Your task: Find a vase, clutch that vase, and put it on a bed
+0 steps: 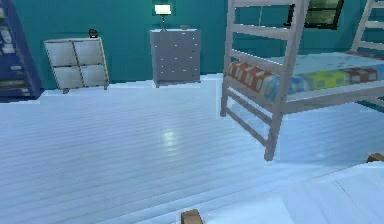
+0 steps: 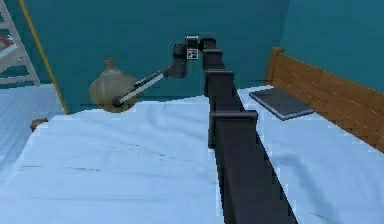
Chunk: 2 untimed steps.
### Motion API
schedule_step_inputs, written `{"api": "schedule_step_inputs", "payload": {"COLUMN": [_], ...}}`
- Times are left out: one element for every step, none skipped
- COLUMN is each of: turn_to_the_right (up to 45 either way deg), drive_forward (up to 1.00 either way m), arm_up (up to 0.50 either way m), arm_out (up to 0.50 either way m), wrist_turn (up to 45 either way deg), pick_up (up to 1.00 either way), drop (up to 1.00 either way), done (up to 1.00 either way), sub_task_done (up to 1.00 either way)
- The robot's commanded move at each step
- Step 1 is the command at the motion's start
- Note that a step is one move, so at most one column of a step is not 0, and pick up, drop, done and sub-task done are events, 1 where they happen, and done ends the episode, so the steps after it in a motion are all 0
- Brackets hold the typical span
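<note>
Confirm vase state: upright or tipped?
Upright. The vase shows its narrow neck on top and round body below, at the far end of the tool.

Your vase (image 2: 107,85) is a tan, round-bellied pot with a short narrow neck. It is tilted a little and set against the teal wall. The fingers (image 2: 150,80) end at its lower side. It sits just above the far edge of the bed (image 2: 120,165), and you cannot tell whether its base touches the sheet. That bed has a pale, rumpled sheet and a slatted wooden headboard. In the forward view you also have a white-framed bunk bed (image 1: 272,100) with a patchwork quilt on its lower mattress.
</note>
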Motion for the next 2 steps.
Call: {"api": "schedule_step_inputs", "payload": {"turn_to_the_right": [0.0,0.0], "drive_forward": [0.0,0.0], "arm_up": [0.0,0.0], "arm_out": [0.0,0.0], "wrist_turn": [45.0,42.0], "pick_up": [0.0,0.0], "drop": [0.0,0.0], "done": [0.0,0.0], "sub_task_done": [0.0,0.0]}}
